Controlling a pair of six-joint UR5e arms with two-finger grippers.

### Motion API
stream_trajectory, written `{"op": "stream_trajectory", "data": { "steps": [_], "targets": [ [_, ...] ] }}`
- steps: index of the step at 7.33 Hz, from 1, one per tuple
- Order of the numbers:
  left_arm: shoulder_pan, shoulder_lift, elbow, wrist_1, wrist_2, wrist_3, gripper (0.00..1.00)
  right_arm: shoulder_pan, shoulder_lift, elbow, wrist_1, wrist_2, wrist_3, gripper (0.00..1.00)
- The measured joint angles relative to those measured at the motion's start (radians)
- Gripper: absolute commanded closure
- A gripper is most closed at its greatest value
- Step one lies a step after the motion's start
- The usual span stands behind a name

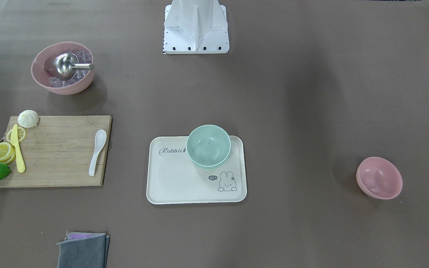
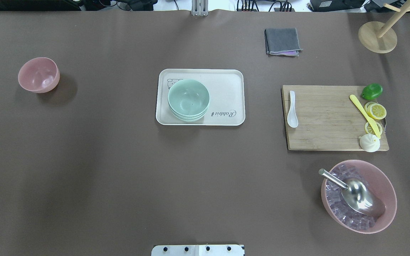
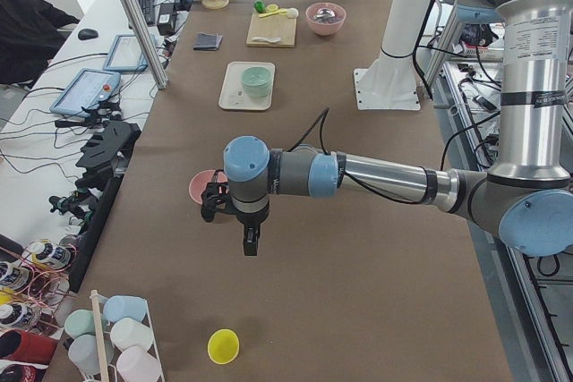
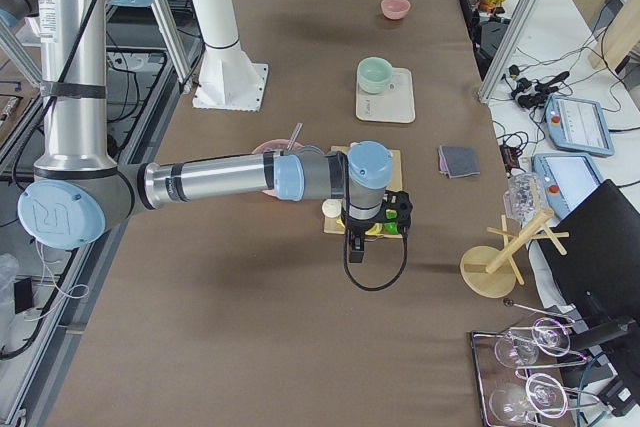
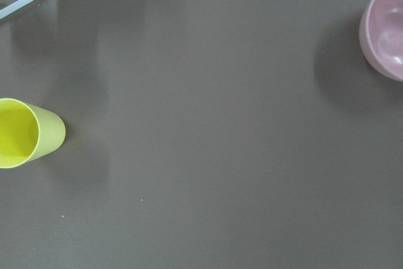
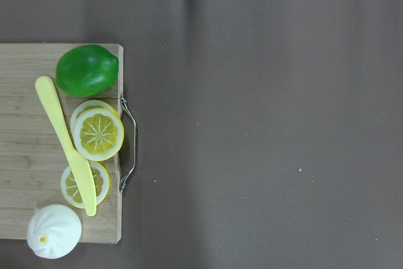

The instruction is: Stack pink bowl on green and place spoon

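Pink bowl (image 2: 38,74): small, plain, empty, upright on bare desk (image 2: 119,177) on robot's left side, well apart from tray (image 2: 226,81). Stacked green bowls (image 2: 188,99) sit on tray, printed "Rabbit" + bunny w/ "hi" bubble. White spoon (image 2: 292,113) lies on wood board (image 2: 326,117). Left hand (image 3: 252,243) & right hand (image 4: 354,247): can't tell if clenched or released.

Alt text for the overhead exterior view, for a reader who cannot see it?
A stack of green bowls sits on a cream tray at table centre; an empty pink bowl stands far left, and a white spoon lies on a cutting board at right.
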Motion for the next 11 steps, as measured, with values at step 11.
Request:
{"op": "stream_trajectory", "data": {
  "steps": [11],
  "targets": [
    [0.168, -0.209, 0.108, -0.152, -0.004, -0.136, 0.03, 0.000, 0.005, 0.018, 0.002, -0.001, -0.009, 0.00]
  ]
}}
